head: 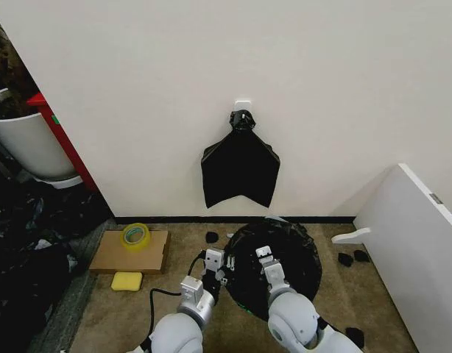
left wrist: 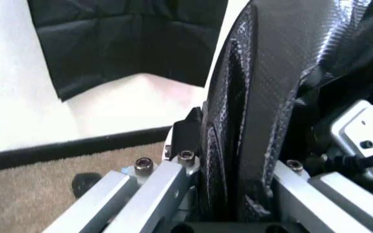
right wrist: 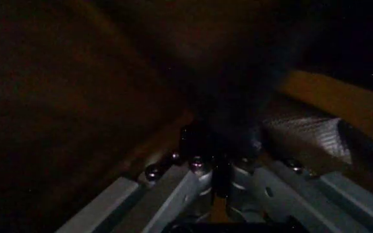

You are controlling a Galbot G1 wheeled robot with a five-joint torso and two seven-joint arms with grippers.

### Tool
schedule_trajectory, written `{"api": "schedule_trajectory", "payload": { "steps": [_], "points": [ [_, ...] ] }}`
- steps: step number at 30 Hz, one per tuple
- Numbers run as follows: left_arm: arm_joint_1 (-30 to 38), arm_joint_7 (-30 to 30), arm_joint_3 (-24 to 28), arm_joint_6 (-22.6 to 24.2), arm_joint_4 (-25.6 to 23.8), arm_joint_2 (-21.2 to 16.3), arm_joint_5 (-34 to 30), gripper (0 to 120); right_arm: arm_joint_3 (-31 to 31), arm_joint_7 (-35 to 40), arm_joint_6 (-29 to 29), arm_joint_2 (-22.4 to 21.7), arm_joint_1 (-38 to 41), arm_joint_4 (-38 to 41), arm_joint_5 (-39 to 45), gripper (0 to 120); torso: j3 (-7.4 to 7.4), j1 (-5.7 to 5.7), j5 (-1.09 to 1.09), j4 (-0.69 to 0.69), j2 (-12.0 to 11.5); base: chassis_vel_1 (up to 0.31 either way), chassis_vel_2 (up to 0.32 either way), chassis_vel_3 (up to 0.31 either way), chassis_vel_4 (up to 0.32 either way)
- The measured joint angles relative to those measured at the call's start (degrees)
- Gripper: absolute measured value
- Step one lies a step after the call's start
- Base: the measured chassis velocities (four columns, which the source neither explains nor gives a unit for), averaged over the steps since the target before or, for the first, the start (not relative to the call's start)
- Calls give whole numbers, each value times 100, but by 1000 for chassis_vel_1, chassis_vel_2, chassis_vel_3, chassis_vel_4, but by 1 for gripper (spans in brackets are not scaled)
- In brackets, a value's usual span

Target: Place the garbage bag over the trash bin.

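I'm seeing left gripper [head: 224, 269] pinching garbage bag [head: 285, 254] film at its left edge, fingers [left wrist: 238, 145] pressed onto it. Right gripper [head: 266, 259] sitting inside bag mouth, fingers pressed together around dark film. Bag lying draped over bin on carpet [head: 189, 243], below bunched black bag [head: 241, 165] hanging on wall.

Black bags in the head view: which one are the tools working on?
The glossy garbage bag spread over the bin between the left tool and right tool; the matte knotted one hangs on the wall above, untouched.
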State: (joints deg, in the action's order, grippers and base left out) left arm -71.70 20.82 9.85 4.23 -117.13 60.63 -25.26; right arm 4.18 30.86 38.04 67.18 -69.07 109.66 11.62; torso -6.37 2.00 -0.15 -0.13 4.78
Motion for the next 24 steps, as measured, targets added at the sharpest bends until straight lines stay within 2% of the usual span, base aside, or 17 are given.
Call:
{"api": "schedule_trajectory", "payload": {
  "steps": [4,7,9,11,13,19,24],
  "points": [
    [50,-18,60,-32,38,18,54,0,10,-44,167,-12,-42,33,272,0,0,0,0,-2,0,0,0,0,0],
    [47,-64,124,-58,39,22,111,0,56,-165,-142,84,93,68,966,0,0,0,0,-1,0,0,0,0,0],
    [36,-73,126,-65,39,10,133,0,56,-177,-278,110,138,51,1021,0,0,0,1,0,0,0,0,0,0],
    [-14,-114,113,-99,23,-46,193,0,50,-232,-565,93,262,-74,888,0,0,0,0,1,0,0,0,0,0],
    [-30,-133,105,-106,7,-66,204,0,44,-219,-564,69,287,-129,811,0,0,0,0,1,0,0,0,0,0],
    [-52,-174,79,-134,-25,-79,269,0,72,-99,-76,-36,247,-336,672,0,0,0,0,-1,0,0,0,0,0],
    [-36,-175,90,-135,-25,-49,273,0,120,-223,-139,22,275,-241,602,0,0,0,0,0,0,0,0,0,0]
  ]
}}
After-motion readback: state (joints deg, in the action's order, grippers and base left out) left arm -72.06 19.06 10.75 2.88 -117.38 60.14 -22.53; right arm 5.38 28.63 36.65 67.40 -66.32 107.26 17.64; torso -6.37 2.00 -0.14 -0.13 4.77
